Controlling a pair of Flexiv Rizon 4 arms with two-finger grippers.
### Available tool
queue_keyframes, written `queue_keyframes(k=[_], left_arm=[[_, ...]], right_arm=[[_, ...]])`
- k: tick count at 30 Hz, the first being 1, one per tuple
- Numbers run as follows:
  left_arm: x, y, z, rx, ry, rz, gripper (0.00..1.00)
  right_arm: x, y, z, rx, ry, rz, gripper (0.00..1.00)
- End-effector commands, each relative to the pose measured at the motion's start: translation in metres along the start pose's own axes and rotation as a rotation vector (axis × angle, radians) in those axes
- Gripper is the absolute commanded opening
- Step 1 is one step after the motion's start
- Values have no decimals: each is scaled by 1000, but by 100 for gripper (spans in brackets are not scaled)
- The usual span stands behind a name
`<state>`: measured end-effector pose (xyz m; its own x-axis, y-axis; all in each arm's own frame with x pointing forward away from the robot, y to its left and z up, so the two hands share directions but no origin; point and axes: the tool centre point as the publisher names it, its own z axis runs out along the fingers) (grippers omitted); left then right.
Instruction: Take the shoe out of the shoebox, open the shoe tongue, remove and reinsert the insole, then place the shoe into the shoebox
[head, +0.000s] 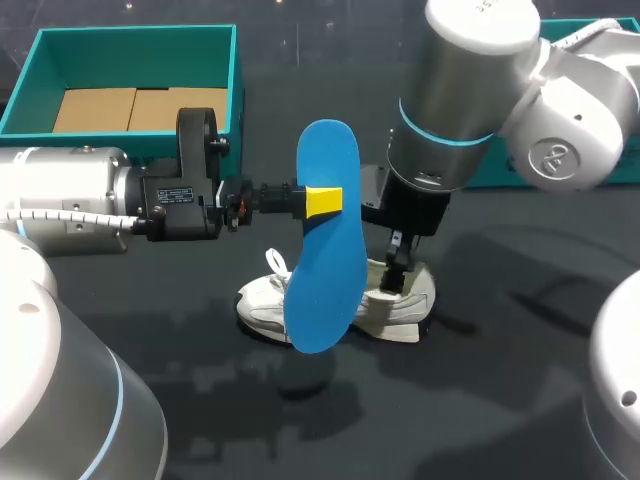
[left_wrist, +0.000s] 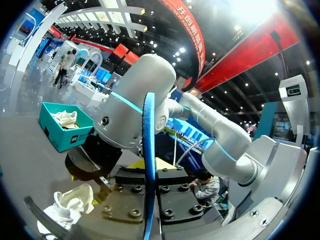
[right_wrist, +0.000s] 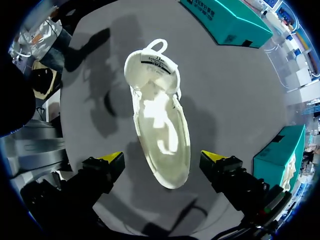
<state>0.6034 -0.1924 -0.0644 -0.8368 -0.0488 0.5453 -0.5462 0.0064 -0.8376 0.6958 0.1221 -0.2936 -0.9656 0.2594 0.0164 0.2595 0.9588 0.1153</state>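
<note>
Blue and thin, the insole (head: 325, 240) is a long flat oval with rounded ends. It is held upright above the worktop (head: 500, 400), clamped between the fingers of the left pincer (head: 322, 200). The worktop is dark and matte. On it, below the insole, sits the white shoe (head: 405, 300), soft-sided with a tongue loop, well apart from the teal shoebox (head: 130, 35). The right pincer (right_wrist: 161, 159) hangs over the shoe, fingers spread wide.

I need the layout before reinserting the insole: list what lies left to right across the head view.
teal shoebox → blue insole → right gripper. The white shoe is left out, since it spans beneath both the insole and the gripper.
</note>
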Motion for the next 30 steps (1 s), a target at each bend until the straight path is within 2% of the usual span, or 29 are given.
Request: queue_keyframes(k=[1,6,23,26,30], left_arm=[[-1,0,3,2,0,0,0],[-1,0,3,2,0,0,0],[-1,0,3,2,0,0,0],[-1,0,3,2,0,0,0],[-1,0,3,2,0,0,0]], right_arm=[[-6,17,13,31,3,-9,100],[-11,22,24,7,-1,-35,100],[-25,28,64,21,32,-111,99],[-27,28,69,20,44,-122,95],[-26,27,77,23,72,-128,80]])
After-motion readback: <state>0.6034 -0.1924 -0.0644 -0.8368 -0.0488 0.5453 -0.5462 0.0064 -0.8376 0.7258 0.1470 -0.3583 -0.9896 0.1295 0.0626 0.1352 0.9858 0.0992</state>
